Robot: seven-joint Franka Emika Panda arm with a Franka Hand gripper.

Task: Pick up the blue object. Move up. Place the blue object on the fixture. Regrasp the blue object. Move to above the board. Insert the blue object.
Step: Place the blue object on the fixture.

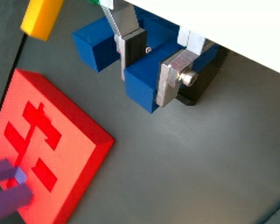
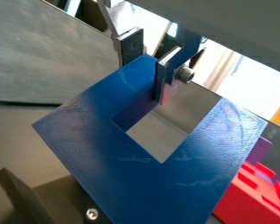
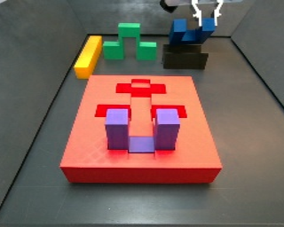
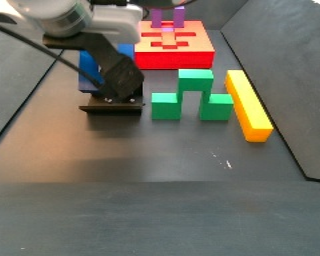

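Observation:
The blue object [image 3: 185, 36] is held just above the dark fixture [image 3: 186, 59] at the back right, beyond the red board [image 3: 138, 151]. My gripper [image 3: 206, 21] lowers it toward the fixture. In both wrist views the silver fingers [image 1: 132, 48] straddle one prong of the blue object [image 1: 145, 86], pads against its sides, so my gripper [image 1: 149, 80] is shut on it. Another wrist view shows the blue object [image 2: 108, 149] filling the picture under my gripper [image 2: 149, 72]. In a side view the blue object [image 4: 89, 62] and fixture [image 4: 109, 104] sit left of the board [image 4: 174, 50].
A purple U-shaped block [image 3: 135, 129] stands in the board's recess. A yellow bar [image 3: 88, 56] and a green block [image 3: 130, 42] lie behind the board, also seen as the green block [image 4: 190, 95] and yellow bar [image 4: 247, 102]. Dark walls ring the floor.

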